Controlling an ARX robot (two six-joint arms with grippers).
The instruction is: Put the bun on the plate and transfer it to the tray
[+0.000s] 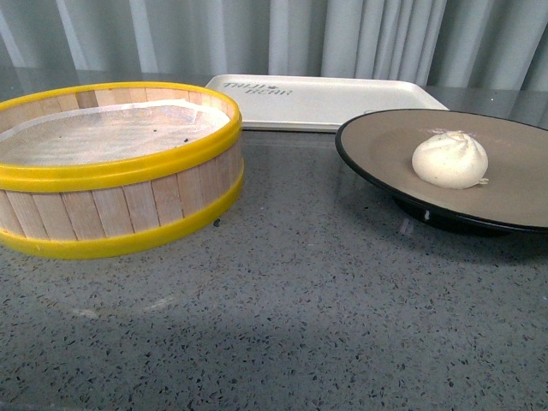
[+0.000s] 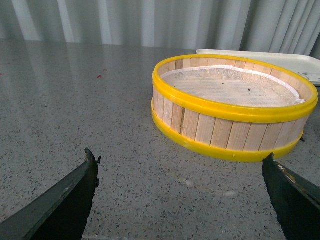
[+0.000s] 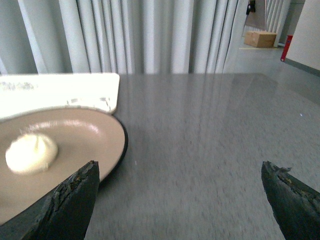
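Both jaws spread wide, empty; pleated white bun rests on matte plate.

bright even light, tray overexposed, right wrist view blurry.

Worktop: carries every item listed.
Steamer basket: left side; a liner sheet lies inside it.
Plate: right side, apart from the basket.
Bun: on the plate, well inside its rim.
Tray: flat at the rear, behind the gap between basket and plate, its right end behind the plate's far rim.
Curtain: behind the worktop, across the whole back.
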